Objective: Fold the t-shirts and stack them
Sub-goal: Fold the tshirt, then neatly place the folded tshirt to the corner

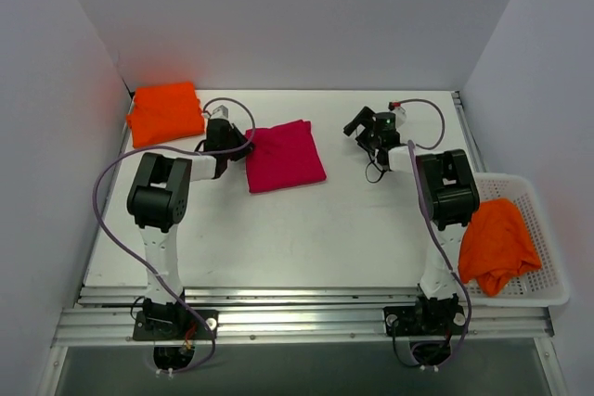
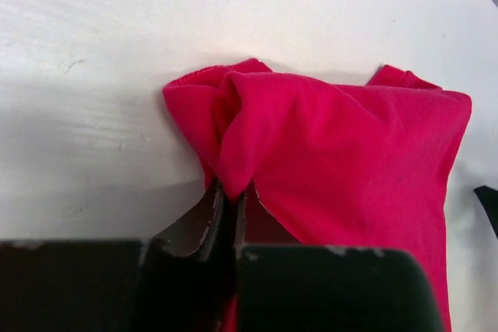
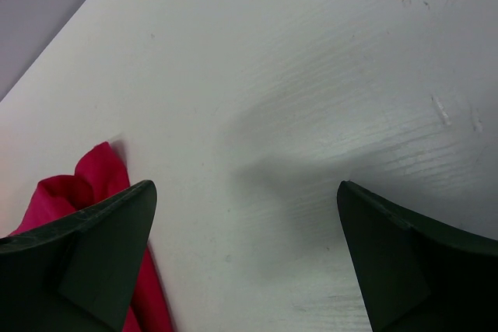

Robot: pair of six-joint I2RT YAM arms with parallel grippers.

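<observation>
A folded crimson-pink t-shirt [image 1: 285, 156] lies in the middle of the table. My left gripper [image 1: 243, 146] is at its left edge, shut on a pinch of the pink cloth [image 2: 233, 162] that bunches up between the fingers [image 2: 204, 219]. A folded orange t-shirt [image 1: 165, 111] rests at the back left corner. Another orange t-shirt [image 1: 497, 244] lies crumpled in the white basket [image 1: 548, 232] at the right. My right gripper [image 1: 364, 125] hovers open over bare table to the right of the pink t-shirt [image 3: 82, 188], nothing between its fingers [image 3: 117, 231].
White walls close in the table at the back and both sides. The basket stands off the table's right edge, beside the right arm. Cables loop from both arms across the tabletop [image 1: 306, 229].
</observation>
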